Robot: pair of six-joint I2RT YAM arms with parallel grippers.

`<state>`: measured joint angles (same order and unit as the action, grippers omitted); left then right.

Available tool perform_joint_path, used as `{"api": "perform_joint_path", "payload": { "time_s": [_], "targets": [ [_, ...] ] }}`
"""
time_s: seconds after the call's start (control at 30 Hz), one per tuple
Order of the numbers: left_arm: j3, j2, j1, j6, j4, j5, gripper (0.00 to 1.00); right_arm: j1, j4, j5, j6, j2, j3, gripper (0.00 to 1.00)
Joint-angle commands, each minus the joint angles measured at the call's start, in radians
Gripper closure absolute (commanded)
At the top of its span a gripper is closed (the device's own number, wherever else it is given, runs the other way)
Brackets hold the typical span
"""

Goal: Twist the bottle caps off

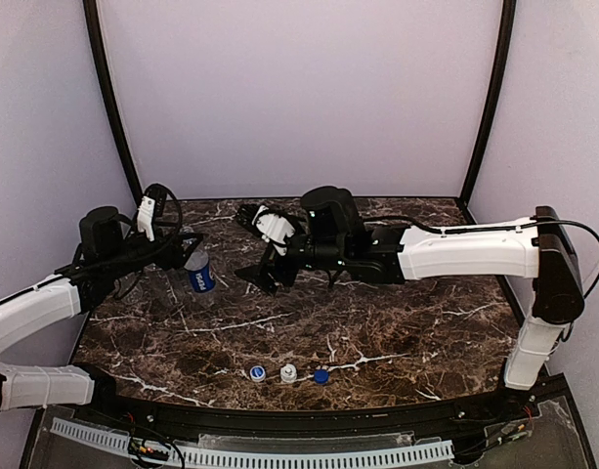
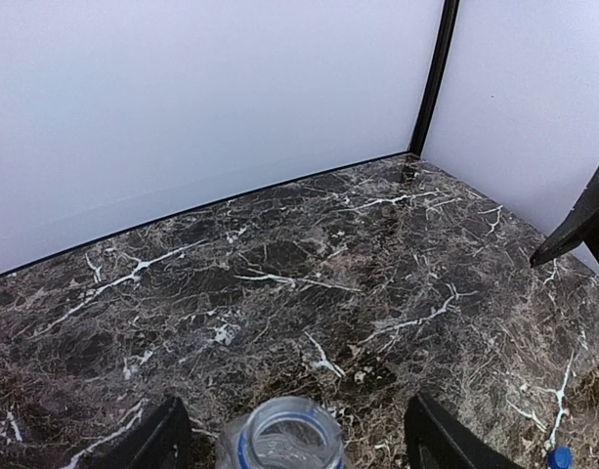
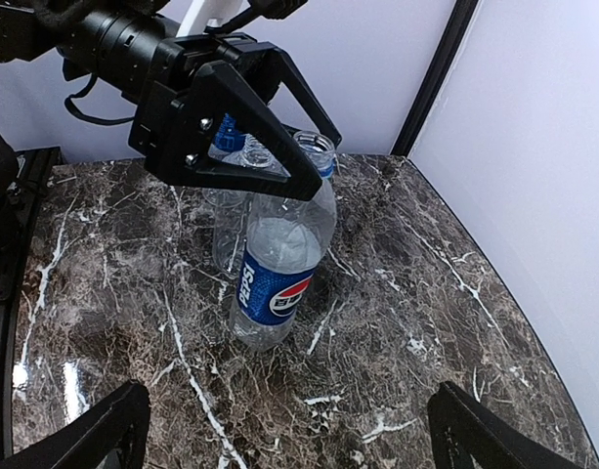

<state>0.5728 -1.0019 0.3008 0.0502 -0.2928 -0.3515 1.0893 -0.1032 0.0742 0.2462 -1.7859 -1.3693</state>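
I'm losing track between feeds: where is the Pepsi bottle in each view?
Top external: Pepsi bottle stands left of centre, by the left hand.
Left wrist: only its open mouth, bottom edge, between the fingers; label unseen.
Right wrist: centre, upright, label facing the camera.
Shared landmark: the left hand, open around its neck.

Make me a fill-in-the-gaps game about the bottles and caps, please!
1. The small round ribbed plastic caps lying in a row on the dark marble table number ___.
2. The middle cap is coloured ___.
3. The clear plastic bottle with the blue Pepsi label stands upright with its cap ___.
4. The right claw holds ___.
Missing words: three; white; off; nothing.
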Motion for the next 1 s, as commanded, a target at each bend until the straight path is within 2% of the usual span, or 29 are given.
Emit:
{"api": "perform_joint_path", "payload": {
  "time_s": [0.0, 0.03, 0.13, 0.33, 0.47, 0.63, 0.8, 0.9, 0.97],
  "targets": [
    [-0.004, 0.018, -0.003, -0.029, -0.002, -0.014, 0.21, -0.005, 0.004, 0.01, 0.0, 0.009, -0.003, 0.01],
    [-0.002, 0.018, -0.002, -0.035, -0.003, -0.015, 0.19, -0.003, 0.004, 0.009, 0.001, 0.008, -0.004, 0.01],
    [0.01, 0.024, -0.003, -0.043, -0.004, -0.03, 0.03, -0.004, 0.006, -0.009, -0.01, 0.013, -0.005, 0.01],
    [0.053, 0.065, -0.003, -0.107, -0.01, -0.052, 0.01, -0.074, 0.05, -0.142, -0.161, 0.04, -0.012, 0.02],
    [0.086, 0.137, -0.004, -0.113, 0.031, 0.035, 0.01, -0.16, 0.08, -0.234, -0.245, 0.124, 0.058, 0.02],
    [0.085, 0.268, -0.051, -0.066, 0.138, 0.075, 0.01, -0.298, 0.173, -0.307, -0.363, 0.304, 0.197, 0.01],
    [-0.012, 0.395, -0.21, 0.03, 0.213, 0.105, 0.01, -0.422, 0.234, -0.392, -0.45, 0.531, 0.416, 0.01],
    [-0.07, 0.481, -0.289, -0.012, 0.273, 0.134, 0.01, -0.502, 0.273, -0.436, -0.507, 0.695, 0.557, 0.01],
    [-0.096, 0.523, -0.32, -0.091, 0.349, 0.184, 0.01, -0.535, 0.282, -0.478, -0.518, 0.811, 0.654, 0.01]
  ]
}}
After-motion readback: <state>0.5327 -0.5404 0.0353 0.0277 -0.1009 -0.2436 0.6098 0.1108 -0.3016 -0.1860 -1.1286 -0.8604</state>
